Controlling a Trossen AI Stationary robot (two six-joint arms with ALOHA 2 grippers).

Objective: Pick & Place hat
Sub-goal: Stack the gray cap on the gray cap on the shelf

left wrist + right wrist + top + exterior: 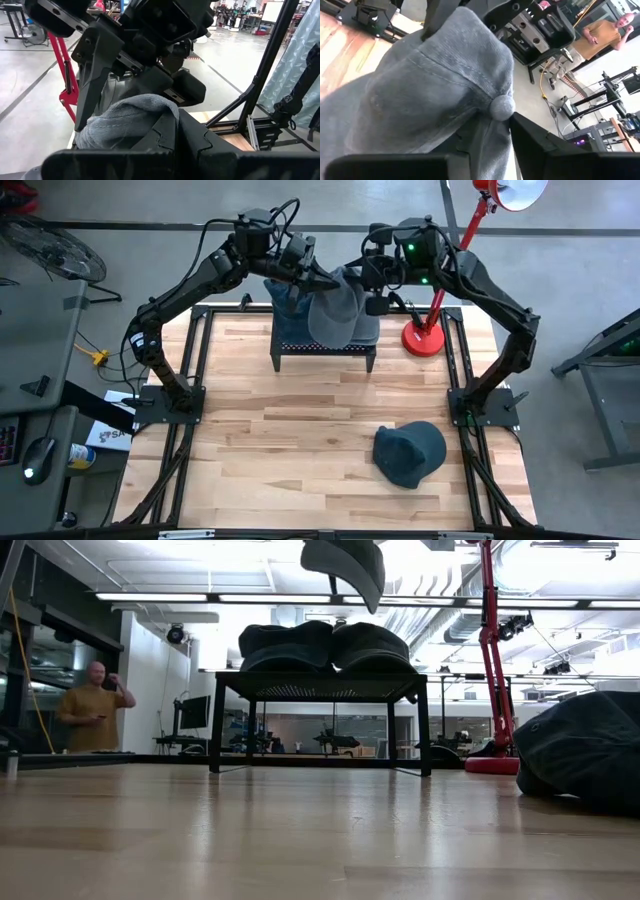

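A grey hat [338,315] hangs in the air above a black rack [325,352] at the table's far side, between my two grippers. My left gripper [322,280] comes at it from the left and is shut on it. My right gripper [376,298] comes from the right and is closed on the crown by the top button [501,106]. In the low view the hat [345,565] hangs clear above two dark hats [285,643] [372,643] that rest on the rack's top. Another dark hat [408,452] lies crown-up on the table at the near right. My left gripper pinches a bunched fold of the grey cloth [131,122] between its two fingers, which lie about level and come from the table's left. The hat hangs clear of the rack. My right gripper has the crown cloth just below the button [490,142] between its fingers, one finger [535,137] lying against it. The fingers slant down from the table's right. How many layers they have does not show.
A red lamp stands with its base [424,338] just right of the rack, its pole [490,650] rising behind my right arm. Bare wood lies between the rack and the near edge. A person [93,705] stands in the room beyond the table.
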